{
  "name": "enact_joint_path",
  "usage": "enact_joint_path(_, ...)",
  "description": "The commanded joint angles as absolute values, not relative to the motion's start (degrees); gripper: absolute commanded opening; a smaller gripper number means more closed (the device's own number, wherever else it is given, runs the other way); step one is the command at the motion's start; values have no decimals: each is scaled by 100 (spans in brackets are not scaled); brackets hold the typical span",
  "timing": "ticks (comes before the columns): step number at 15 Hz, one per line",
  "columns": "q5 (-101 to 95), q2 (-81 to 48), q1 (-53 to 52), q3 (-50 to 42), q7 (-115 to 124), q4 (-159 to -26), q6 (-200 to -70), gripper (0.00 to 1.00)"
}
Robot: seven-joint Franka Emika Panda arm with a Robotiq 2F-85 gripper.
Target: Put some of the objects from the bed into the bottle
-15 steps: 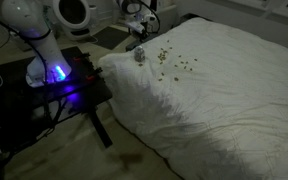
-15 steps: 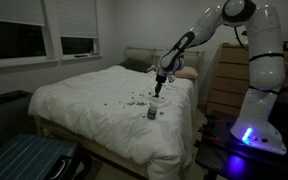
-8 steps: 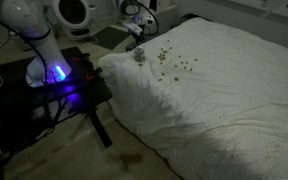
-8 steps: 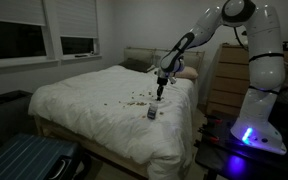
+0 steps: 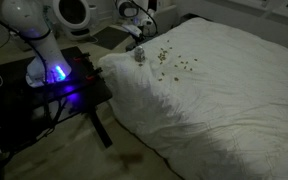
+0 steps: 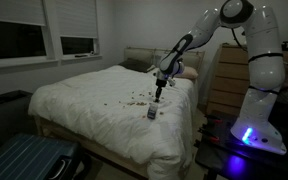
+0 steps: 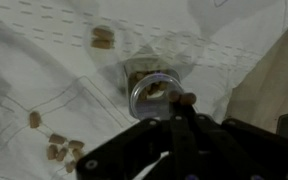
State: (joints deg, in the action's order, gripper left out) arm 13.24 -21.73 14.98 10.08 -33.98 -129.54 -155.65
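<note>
The bed (image 5: 224, 95) with a wrinkled white duvet fills both exterior views (image 6: 94, 115). The objects, tiny brown pellets, lie scattered on it (image 5: 172, 60) (image 6: 136, 100) (image 7: 59, 148). The small pale bottle (image 5: 139, 56) (image 6: 152, 113) stands upright near the bed's edge. In the wrist view its round open mouth (image 7: 154, 92) shows a few pellets inside. My gripper (image 7: 182, 108) hangs just above the bottle (image 5: 136, 42) (image 6: 159, 96). It is shut on a brown pellet (image 7: 185, 99) held at the rim of the bottle's mouth.
The white robot base with a blue light (image 5: 44, 60) (image 6: 249, 130) stands on a dark side table (image 5: 74, 90) beside the bed. A wooden dresser (image 6: 224, 80) is behind the arm. A pillow (image 6: 189, 72) lies at the bed's head.
</note>
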Motion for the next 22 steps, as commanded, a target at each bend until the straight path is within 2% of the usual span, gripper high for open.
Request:
enact_joint_path(1,1463,-2240,1585,1129,-3651,-12999,-15940,1)
enact_joint_path(8,1412,-2499,1784,1308,-3680,-12969,-16243,1)
enact_joint_path(9,1378,-2534,1793,1311,-3655,-12974,-16293,20)
enact_joint_path(10,1379,-2573,1837,1350,-3669,-12973,-16338,31)
enact_joint_path(17,1259,-2681,2002,1481,-3560,-12974,-16448,82)
enact_joint_path(20,1344,-2505,2134,1619,-3587,-12933,-16221,100)
enact_joint_path(22,1423,-2369,2240,1756,-3611,-12894,-16116,100)
